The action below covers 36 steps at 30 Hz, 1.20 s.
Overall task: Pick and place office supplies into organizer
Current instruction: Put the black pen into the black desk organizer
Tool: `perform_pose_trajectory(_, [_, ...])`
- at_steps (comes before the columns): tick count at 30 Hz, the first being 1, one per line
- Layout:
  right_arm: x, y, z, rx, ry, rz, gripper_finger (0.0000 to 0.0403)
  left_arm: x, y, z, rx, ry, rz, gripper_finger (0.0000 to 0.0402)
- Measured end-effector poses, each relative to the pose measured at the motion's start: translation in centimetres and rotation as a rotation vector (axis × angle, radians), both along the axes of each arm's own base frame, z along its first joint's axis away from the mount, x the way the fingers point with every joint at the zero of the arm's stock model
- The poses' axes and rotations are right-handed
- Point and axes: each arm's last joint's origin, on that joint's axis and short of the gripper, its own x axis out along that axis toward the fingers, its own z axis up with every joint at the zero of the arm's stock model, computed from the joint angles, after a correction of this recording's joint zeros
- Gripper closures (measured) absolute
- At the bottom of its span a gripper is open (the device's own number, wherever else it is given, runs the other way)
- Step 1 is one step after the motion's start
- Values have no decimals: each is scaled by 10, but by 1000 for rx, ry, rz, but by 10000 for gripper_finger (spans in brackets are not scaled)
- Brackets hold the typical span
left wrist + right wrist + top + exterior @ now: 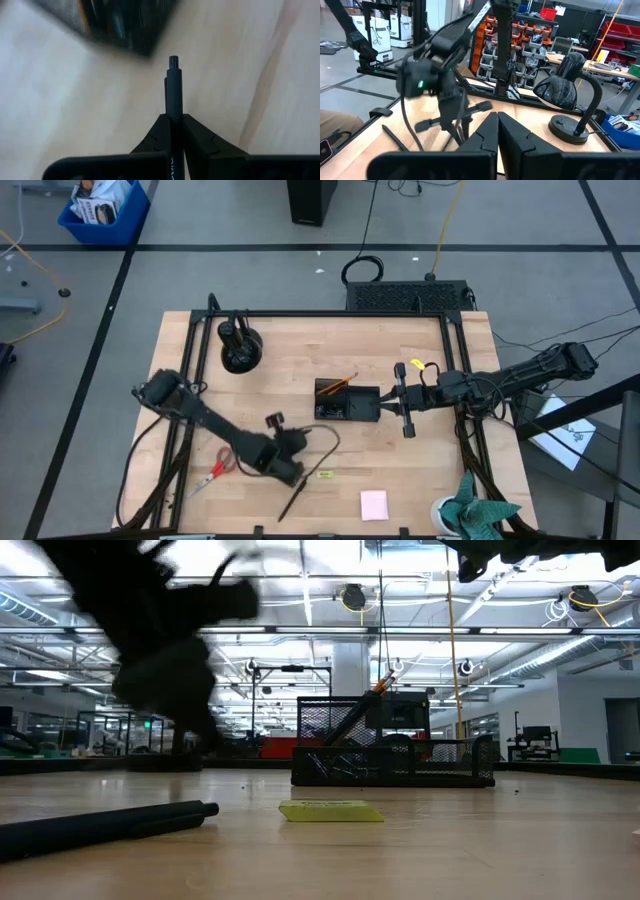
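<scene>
Left tool (172, 131) pinches a slim black pen (173, 92) at a slant.

Both arms are built of dark, near-black links — matte housings joined by rounded, bulkier joint blocks. The left arm (205, 420) has a knobbly shoulder joint at the table's left edge and a slim forearm link; black cables loop loosely along it and beside its base. The right arm (520, 372) shows a ribbed, segmented look along its upper link, with cable bundles hanging off it and a small yellow marking near the wrist. Each gripper's fingers (512, 137) are black, angular wedges with faceted, stepped inner edges — plain surfaces, no visible lettering. A small green light glows on the left arm's wrist housing (421, 82).
</scene>
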Motion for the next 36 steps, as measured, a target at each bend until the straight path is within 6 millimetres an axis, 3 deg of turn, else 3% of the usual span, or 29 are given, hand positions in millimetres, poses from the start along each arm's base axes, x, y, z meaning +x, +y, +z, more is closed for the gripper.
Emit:
perform_pose_trajectory(10, [0,0,0,-13,-1,1,403,35,46,103,95,-376,-318,390])
perform_pose_trajectory(17, [0,0,-1,-18,8,1,403,56,96,140,85,-623,-574,392])
perform_pose_trajectory(23, [0,0,-2,-29,15,2,403,58,146,116,-5,-773,-635,388])
perform_pose_trajectory(29, [0,0,-2,-53,11,4,403,37,173,76,-26,-827,-572,392])
perform_pose_trajectory(36, [0,0,1,-75,-22,4,403,33,192,61,-33,-862,-520,390])
